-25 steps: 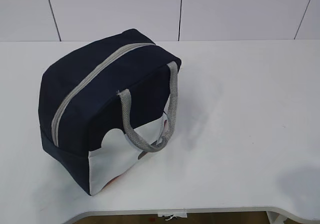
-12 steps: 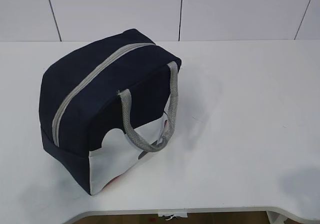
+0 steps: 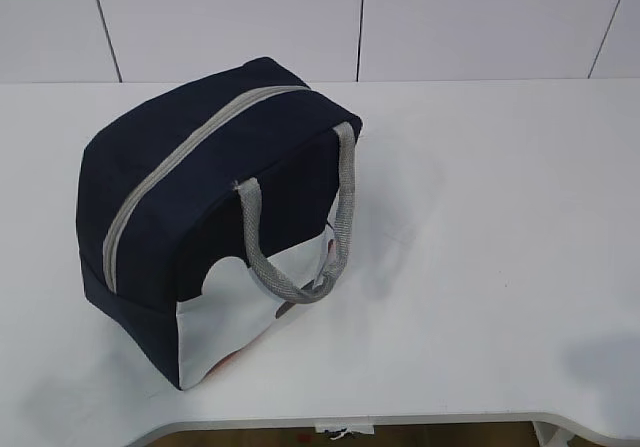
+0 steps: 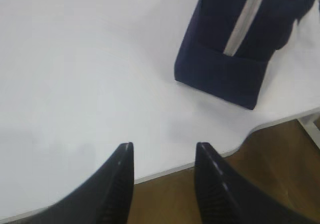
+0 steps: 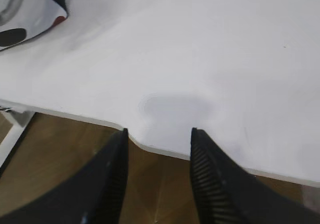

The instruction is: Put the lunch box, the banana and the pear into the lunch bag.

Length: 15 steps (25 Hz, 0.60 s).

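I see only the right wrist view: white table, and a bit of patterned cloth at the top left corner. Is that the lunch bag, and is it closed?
Observer: Yes, that is the lunch bag. In the exterior view its grey zipper runs shut along the whole top.
Operator: Where is the left gripper?
Observer: The left gripper hangs open over the near table edge, apart from the bag's navy end.
Operator: Do you see the lunch box, banana or pear?
Observer: No view shows them; on the table only the bag stands, with one grey handle hanging down its side.
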Available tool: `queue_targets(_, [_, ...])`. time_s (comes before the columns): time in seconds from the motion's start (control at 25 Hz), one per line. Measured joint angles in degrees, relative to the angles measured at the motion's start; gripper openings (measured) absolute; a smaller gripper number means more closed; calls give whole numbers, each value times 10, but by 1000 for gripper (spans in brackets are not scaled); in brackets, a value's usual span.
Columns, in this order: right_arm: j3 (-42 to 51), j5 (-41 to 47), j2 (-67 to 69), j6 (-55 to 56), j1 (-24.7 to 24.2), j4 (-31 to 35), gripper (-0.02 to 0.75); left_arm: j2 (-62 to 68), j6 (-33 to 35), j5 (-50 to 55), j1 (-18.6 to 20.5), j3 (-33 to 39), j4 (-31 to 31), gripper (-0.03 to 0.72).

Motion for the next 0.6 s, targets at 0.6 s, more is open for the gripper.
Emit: queue_targets(0.6, [0,0,0,0,-84,1,316,0,0,0,87,0,0,307])
